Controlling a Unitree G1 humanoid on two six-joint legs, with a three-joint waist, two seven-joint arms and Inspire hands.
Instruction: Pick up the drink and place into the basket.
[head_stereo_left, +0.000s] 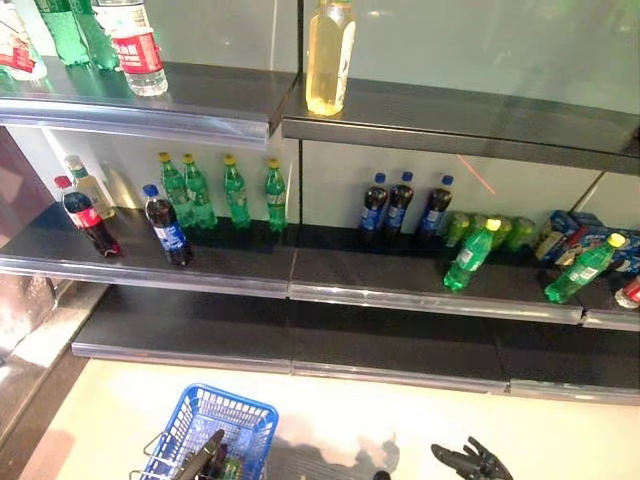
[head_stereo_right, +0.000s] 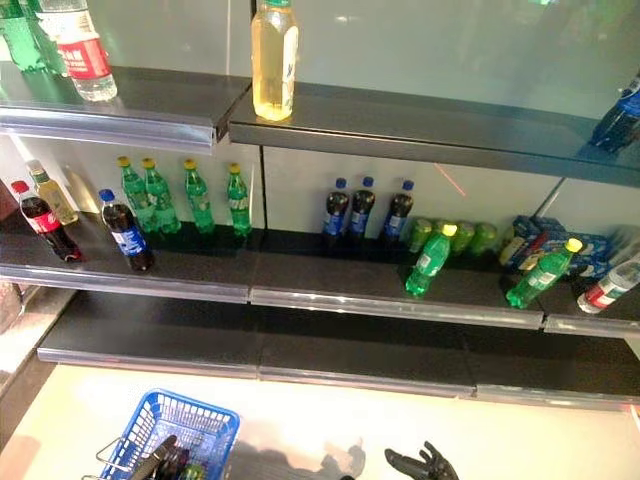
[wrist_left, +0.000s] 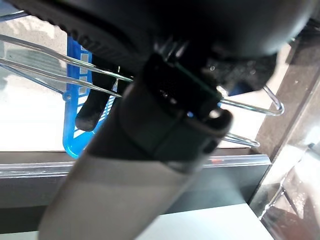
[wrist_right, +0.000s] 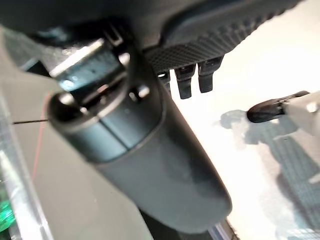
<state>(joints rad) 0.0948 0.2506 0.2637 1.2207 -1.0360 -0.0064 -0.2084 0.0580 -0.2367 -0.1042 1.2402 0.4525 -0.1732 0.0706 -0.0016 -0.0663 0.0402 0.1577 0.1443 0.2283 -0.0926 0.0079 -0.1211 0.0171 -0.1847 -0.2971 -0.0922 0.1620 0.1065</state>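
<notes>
My left hand (head_stereo_left: 207, 455) is low at the left and shut on the thin wire handles (wrist_left: 50, 75) of the blue basket (head_stereo_left: 228, 398), which hangs off the floor. Something green (head_stereo_left: 232, 468) lies inside the basket. My right hand (head_stereo_left: 470, 461) is low at the right, open and empty, fingers spread above the pale floor. Drinks stand on the shelves ahead: a tall yellow bottle (head_stereo_left: 330, 55) on the top shelf, green bottles (head_stereo_left: 225, 190) and dark blue-capped bottles (head_stereo_left: 400, 205) on the middle shelf, and a leaning green bottle (head_stereo_left: 470, 255).
Another green bottle (head_stereo_left: 583, 268) leans at the far right beside blue packs (head_stereo_left: 570, 235). Two cola bottles (head_stereo_left: 168, 228) and a pale bottle (head_stereo_left: 88, 185) stand at the middle shelf's left. A red-labelled water bottle (head_stereo_left: 135, 45) stands top left. The lowest shelf (head_stereo_left: 300, 345) is bare.
</notes>
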